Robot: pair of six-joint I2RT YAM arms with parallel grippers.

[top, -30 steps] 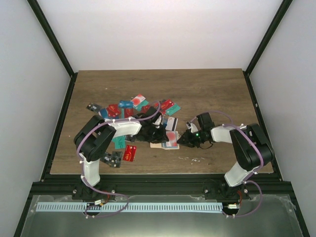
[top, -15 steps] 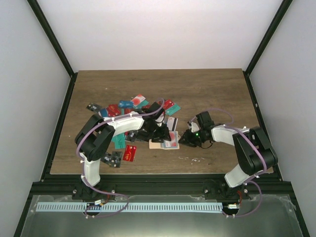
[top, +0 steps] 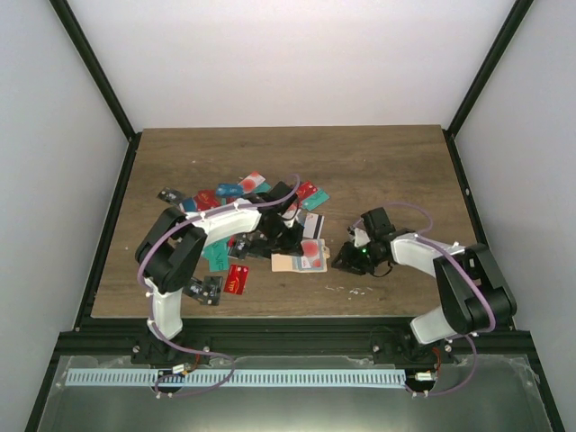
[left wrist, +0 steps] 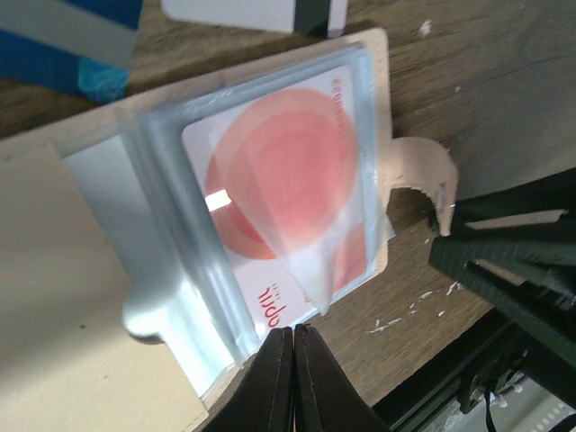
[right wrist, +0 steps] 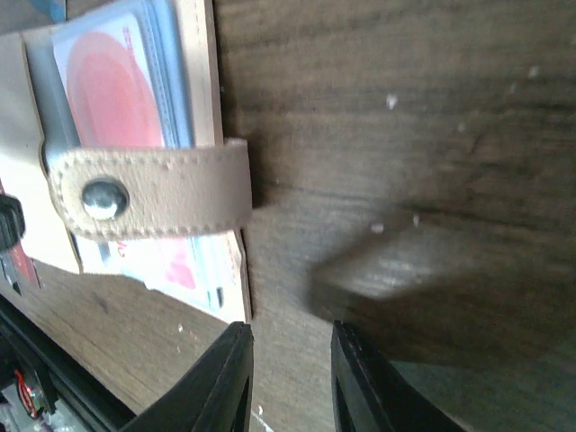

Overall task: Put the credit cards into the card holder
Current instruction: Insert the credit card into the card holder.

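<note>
The tan card holder (top: 290,263) lies open on the table in front of the card pile. In the left wrist view its clear sleeves (left wrist: 171,270) hold a white card with a red circle (left wrist: 279,189), and its snap tab (left wrist: 419,169) sticks out to the right. My left gripper (left wrist: 293,335) is shut, its tips at the sleeves' edge and seeming to pinch it; it also shows in the top view (top: 288,243). My right gripper (right wrist: 288,360) is open and empty over bare wood beside the tab (right wrist: 148,193), right of the holder (top: 346,262).
Several loose credit cards (top: 241,193) in red, teal, blue and black lie scattered behind and left of the holder. A red card (top: 237,277) and a black card (top: 205,289) lie near the front left. White crumbs (top: 351,290) dot the wood near the front edge.
My right gripper has drawn back a little to the right and nearer, away from the holder. My left gripper has stayed over the holder. The holder stays in place.
</note>
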